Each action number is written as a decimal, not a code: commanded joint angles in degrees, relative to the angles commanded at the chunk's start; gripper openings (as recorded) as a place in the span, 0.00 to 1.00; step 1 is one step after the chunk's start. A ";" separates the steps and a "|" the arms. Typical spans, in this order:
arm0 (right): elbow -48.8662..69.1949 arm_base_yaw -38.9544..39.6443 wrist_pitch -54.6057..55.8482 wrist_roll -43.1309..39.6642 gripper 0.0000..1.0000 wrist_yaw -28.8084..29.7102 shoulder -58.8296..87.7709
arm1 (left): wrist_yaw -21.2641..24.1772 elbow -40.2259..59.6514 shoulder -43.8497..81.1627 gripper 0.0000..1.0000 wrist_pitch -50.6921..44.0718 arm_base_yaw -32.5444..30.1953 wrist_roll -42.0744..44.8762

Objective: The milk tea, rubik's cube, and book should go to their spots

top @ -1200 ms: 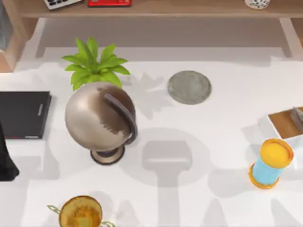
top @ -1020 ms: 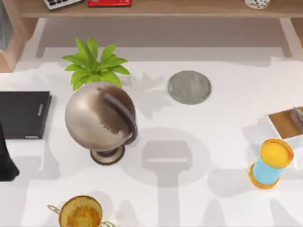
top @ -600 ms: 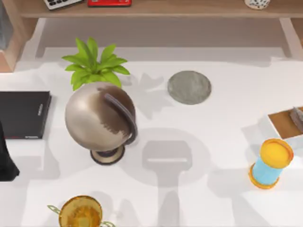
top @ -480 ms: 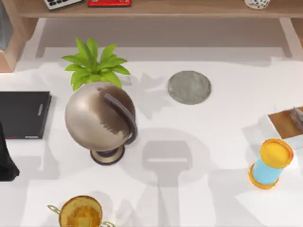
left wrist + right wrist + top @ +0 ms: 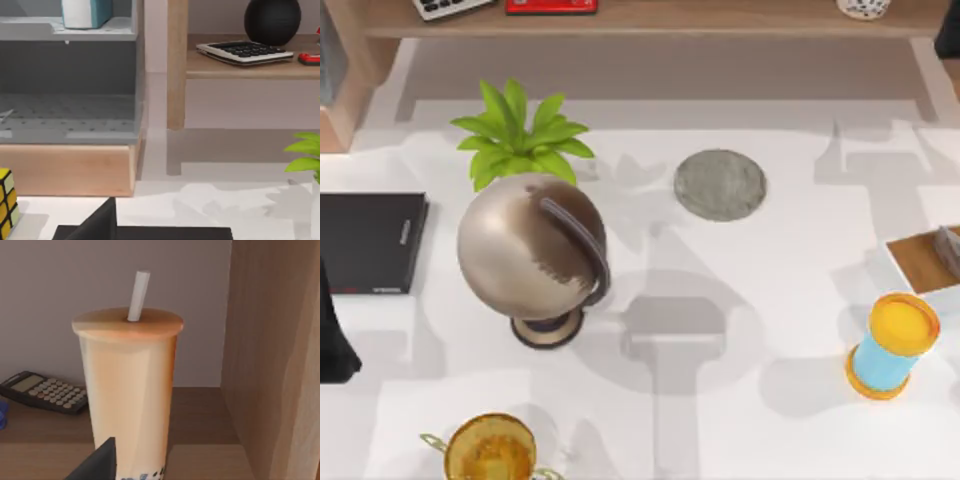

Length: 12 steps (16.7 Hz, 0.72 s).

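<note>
Our right pincer faces the milk tea (image 5: 127,395), which stands upright on a wooden shelf close in front of the wrist camera, beside the shelf's side wall (image 5: 272,355). We cannot tell whether that pincer is open or closed. A calculator (image 5: 45,391) lies farther back on the same shelf.

We judge the cup light but top-heavy, its clear wall smooth and easily squeezed, so we would grip mid-body, below the lid (image 5: 127,322), and keep it vertical.

Out on the table, the grey coaster (image 5: 720,184) waits bare, between the plant (image 5: 520,135) and the table's right side. Our left arm sits parked at the table's left, near the black slab (image 5: 370,240) and the rubik's cube (image 5: 7,202).
</note>
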 joint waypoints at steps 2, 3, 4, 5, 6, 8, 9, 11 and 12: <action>5.27 1.42 4.01 0.01 1.00 1.62 9.71 | 0.00 0.00 0.00 1.00 0.00 0.00 0.00; 7.62 2.06 5.79 0.01 1.00 2.35 14.07 | 0.00 0.00 0.00 1.00 0.00 0.00 0.00; 9.75 2.63 7.41 0.02 1.00 3.00 18.01 | 0.00 0.00 0.00 1.00 0.00 0.00 0.00; 11.62 3.13 8.84 0.02 1.00 3.58 21.47 | 0.00 0.00 0.00 1.00 0.00 0.00 0.00; 13.22 3.56 10.06 0.03 1.00 4.07 24.40 | 0.00 0.00 0.00 1.00 0.00 0.00 0.00; 15.51 4.18 11.80 0.04 1.00 4.77 28.47 | 0.00 0.00 0.00 1.00 0.00 0.00 0.00; 16.15 4.35 12.29 0.04 1.00 4.96 29.57 | 0.00 0.00 0.00 1.00 0.00 0.00 0.00; 16.44 4.43 12.51 0.04 1.00 5.05 30.07 | 0.00 0.00 0.00 1.00 0.00 0.00 0.00; 16.44 4.43 12.51 0.04 1.00 5.05 30.07 | 0.00 0.00 0.00 1.00 0.00 0.00 0.00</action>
